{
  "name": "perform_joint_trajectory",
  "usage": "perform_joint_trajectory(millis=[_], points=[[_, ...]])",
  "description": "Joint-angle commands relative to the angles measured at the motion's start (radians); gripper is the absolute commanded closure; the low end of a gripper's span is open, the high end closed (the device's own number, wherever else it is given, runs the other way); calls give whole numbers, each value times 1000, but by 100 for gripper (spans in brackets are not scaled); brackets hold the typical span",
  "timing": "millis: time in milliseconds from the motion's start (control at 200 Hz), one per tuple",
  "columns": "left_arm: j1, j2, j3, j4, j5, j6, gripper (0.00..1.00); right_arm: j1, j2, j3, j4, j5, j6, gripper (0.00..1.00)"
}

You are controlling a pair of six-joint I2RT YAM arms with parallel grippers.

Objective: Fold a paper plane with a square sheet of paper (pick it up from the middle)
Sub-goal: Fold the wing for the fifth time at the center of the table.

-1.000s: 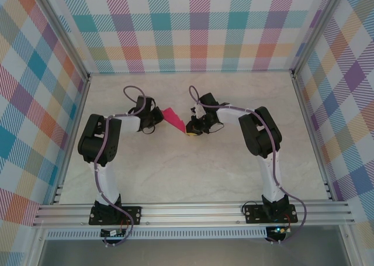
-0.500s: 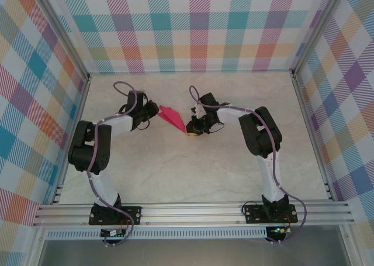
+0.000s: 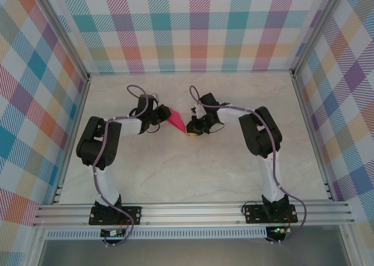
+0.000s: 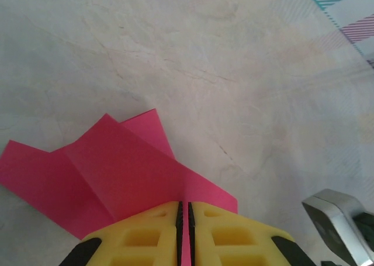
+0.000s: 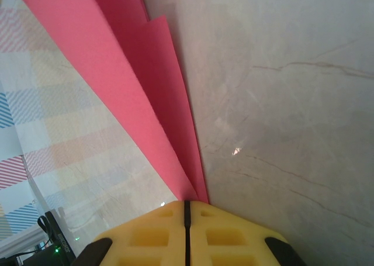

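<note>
The left arm is swinging back in. Half a sec ago its elbow was sticking out wide & its claw looked a bit away from the paper. Now the left claw is sitting just above the left end of the narrow, pointed, crimson-pink paper plane again. The paper is also looking about as thin as a sec ago, more like a dart than a fat triangle.

The right arm is not moving, & the right claw is pinching the pointy end like before.

What it means, prob: the left side is taking a new grip so both claws can press or pull the next crease. The plane is looking mostly folded already, so the job is prob getting near the end.

Claws: in the left wrist view the left claw is squeezed together w/ a thin strip of pink showing from below btwn its yellow fingers. In the right wrist view the right claw is squeezed shut too, w/ pink paper coming out of it.

The plane has its pointy end in the right claw, at the back middle of the pale marble-look bench. Can't tell if it is touching the bench. It is showing a few flat layers, sharp fold lines & flaps fanning out. Plain pink, no rips seen.
</note>
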Motion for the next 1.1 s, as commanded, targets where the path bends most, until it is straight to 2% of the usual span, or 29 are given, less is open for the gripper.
perform_joint_trajectory(millis=[0, 195, 715, 1095], points=[[-6, 26, 57, -58, -58, -9, 86, -6, 34, -29, -64, 25, -29, 92], [-6, 59, 101, -164, -161, -6, 85, -6, 38, -26, -69, 27, -31, 92], [-3, 89, 125, -222, -221, 18, 85, -7, 40, -24, -70, 27, -30, 92], [33, 107, 111, -233, -272, 13, 86, -6, 47, -22, -77, 30, -31, 92]])
